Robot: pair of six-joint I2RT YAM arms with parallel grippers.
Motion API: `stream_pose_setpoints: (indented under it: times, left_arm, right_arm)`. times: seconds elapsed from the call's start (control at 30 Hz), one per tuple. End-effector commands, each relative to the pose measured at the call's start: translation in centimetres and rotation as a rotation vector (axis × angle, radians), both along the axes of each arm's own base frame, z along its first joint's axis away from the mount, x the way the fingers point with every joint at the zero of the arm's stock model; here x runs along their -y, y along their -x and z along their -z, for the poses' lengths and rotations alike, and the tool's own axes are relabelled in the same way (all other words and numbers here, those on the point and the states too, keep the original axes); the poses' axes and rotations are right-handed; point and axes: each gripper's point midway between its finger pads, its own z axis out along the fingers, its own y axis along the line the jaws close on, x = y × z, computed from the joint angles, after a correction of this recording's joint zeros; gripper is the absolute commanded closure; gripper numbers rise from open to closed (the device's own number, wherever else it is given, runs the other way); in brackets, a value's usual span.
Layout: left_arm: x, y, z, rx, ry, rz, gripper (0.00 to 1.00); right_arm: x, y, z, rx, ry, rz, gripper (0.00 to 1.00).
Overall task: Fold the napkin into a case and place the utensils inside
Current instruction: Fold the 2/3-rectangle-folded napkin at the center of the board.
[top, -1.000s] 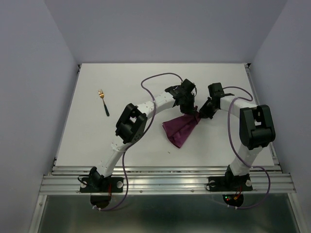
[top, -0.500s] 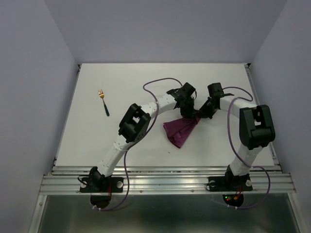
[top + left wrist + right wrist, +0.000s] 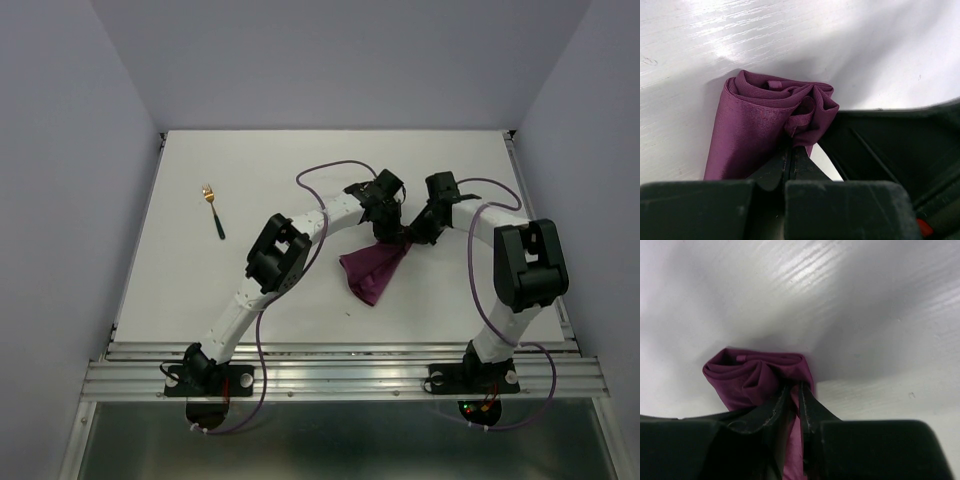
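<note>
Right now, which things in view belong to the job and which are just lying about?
Job:
- napkin, bunched, pinched by the left gripper and the right gripper
- fork, lying apart to the left
- no knife in view

Not the job:
- table
- purple cables on the arms

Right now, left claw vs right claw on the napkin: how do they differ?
1. Left claw has its jaws pressed tight together on a fold of the napkin. Right claw shows a thin slit between its jaws, with cloth in it.
2. Left claw reaches the napkin from the left, right claw from the right.
Shared: both pinch the same bunched far end, close beside each other.
</note>
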Motion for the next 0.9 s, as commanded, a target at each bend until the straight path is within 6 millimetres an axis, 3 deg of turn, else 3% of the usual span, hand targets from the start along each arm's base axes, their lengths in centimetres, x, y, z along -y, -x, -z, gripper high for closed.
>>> stream_pose_setpoints:
  times: [0.0, 0.17, 0.33, 0.57, 0.87]
  left_arm:
    - [0.0, 0.0, -0.1, 0.018, -0.007, 0.015, 1.00]
    - [-0.1, 0.2, 0.2, 0.014, -0.013, 0.021, 1.00]
    - [-0.3, 0.3, 0.3, 0.014, -0.017, 0.023, 1.00]
    - [-0.2, 0.3, 0.1, 0.021, -0.013, 0.031, 1.00]
    - [-0.2, 0.2, -0.1, 0.026, -0.010, 0.031, 1.00]
  right_arm:
    - [0.7, -0.5, -3.5, 0.124, 0.047, 0.017, 0.74]
    - [1.2, -0.8, -5.0, 0.168, 0.070, 0.018, 0.49]
    - [0.8, -1.0, -5.1, 0.169, 0.053, 0.000, 0.37]
    - [-0.8, -1.6, -3.9, 0.141, 0.007, -0.099, 0.32]
    - [-0.4, -0.9, -0.5, 0.061, 0.037, -0.118, 0.37]
